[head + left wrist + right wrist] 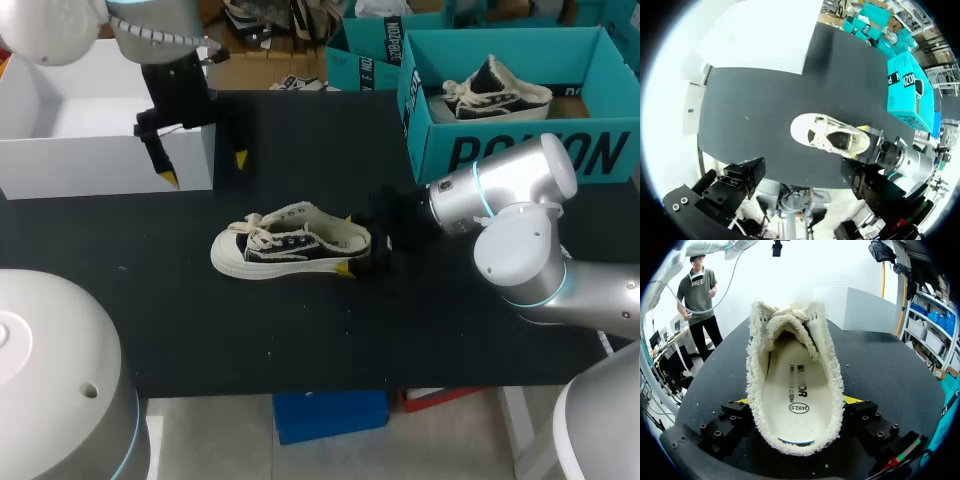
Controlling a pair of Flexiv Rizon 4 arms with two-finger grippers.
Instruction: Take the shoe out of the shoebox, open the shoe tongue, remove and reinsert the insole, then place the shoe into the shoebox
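A black-topped table [300,340] carried everything. At its far left corner stood a white open-topped cardboard box [100,165]. Just in front of that box hung the left gripper [205,169], raised above the surface, its two yellow-tipped fingers spread wide and empty. It was moving quickly toward the middle, coming within reach of the shoe's lacing.

In the middle of the table lay a cream and black low-top canvas shoe with frayed edges and white laces [290,245], resting upright on its sole, toe toward the left edge and heel toward the right. It was out of its box. The right wrist view looked straight into its opening, where the pale cream insole [799,390] lay flat inside and the tongue stood bunched up toward the toe.

The right gripper [797,401] came in low from the right edge and clasped the shoe at the heel, one yellow tip pressed against each side wall. This hold probably steadied the shoe so the other arm could work on the tongue and insole.

At the far right corner sat the teal cardboard shoebox [520,150], open, well apart from the shoe on the table. A second, matching shoe [495,92] lay inside it.
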